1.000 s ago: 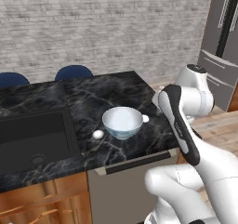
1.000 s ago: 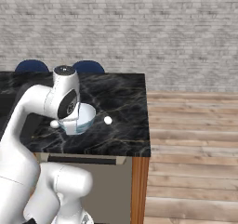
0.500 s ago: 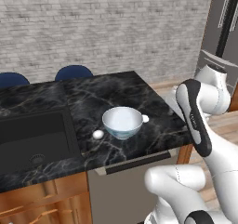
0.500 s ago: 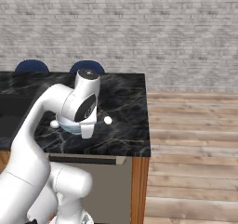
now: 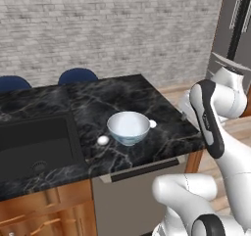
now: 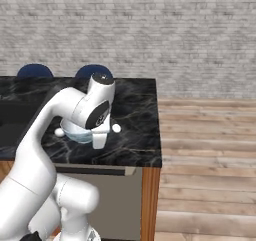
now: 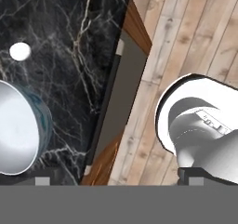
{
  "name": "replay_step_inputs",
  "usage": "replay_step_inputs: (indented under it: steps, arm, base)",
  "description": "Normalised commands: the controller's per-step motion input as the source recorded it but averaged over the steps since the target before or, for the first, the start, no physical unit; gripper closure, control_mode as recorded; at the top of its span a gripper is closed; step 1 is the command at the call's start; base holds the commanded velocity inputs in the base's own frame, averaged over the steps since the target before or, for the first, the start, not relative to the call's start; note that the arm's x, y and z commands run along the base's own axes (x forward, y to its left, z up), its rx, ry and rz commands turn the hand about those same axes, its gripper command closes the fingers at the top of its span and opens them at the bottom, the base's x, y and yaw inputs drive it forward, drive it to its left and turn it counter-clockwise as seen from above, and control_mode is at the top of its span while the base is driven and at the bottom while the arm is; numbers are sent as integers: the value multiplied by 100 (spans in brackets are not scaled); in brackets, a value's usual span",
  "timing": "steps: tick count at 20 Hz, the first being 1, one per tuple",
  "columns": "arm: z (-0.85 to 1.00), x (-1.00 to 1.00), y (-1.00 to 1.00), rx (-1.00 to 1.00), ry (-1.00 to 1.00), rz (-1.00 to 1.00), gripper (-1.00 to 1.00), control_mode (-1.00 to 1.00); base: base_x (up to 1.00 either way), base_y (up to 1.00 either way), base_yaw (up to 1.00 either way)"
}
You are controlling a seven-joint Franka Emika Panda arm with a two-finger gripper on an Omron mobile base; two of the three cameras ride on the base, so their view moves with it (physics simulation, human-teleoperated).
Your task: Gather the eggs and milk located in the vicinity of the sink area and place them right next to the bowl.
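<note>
The white bowl (image 5: 128, 127) sits on the black marble counter (image 5: 108, 100), right of the black sink (image 5: 34, 147). Two small white eggs flank it, one on its left (image 5: 102, 140) and one on its right (image 5: 153, 124). The milk is out of view. In the right base view my gripper (image 6: 99, 144) hangs over the counter's front edge, just right of the bowl (image 6: 77, 134) and left of the right-hand egg (image 6: 116, 128). The hand view looks down on the bowl (image 7: 16, 130), an egg (image 7: 20, 51) and the counter edge. My gripper (image 7: 116, 180) is open with nothing between its fingers.
Two blue chairs (image 5: 77, 75) stand behind the counter. A grey fridge (image 5: 235, 29) is at the far right. Wooden floor (image 6: 205, 150) lies past the counter's right edge. A grey appliance front (image 5: 127, 196) sits under the counter below the bowl.
My arm has swung to the right, carrying the hand from over the bowl toward the counter's front right edge. Bowl and eggs have stayed put.
</note>
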Motion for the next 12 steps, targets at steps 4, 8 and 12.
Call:
replay_step_inputs:
  steps: [4, 8, 12]
  arm:
    - [0, 0, 0, 0, 0, 0, -100, 100]
    - [0, 0, 0, 0, 0, 0, -100, 100]
    - [0, 0, 0, 0, 0, 0, -100, 100]
  base:
    - [-31, 50, 0]
    - [-11, 70, 0]
    - [-19, 72, 0]
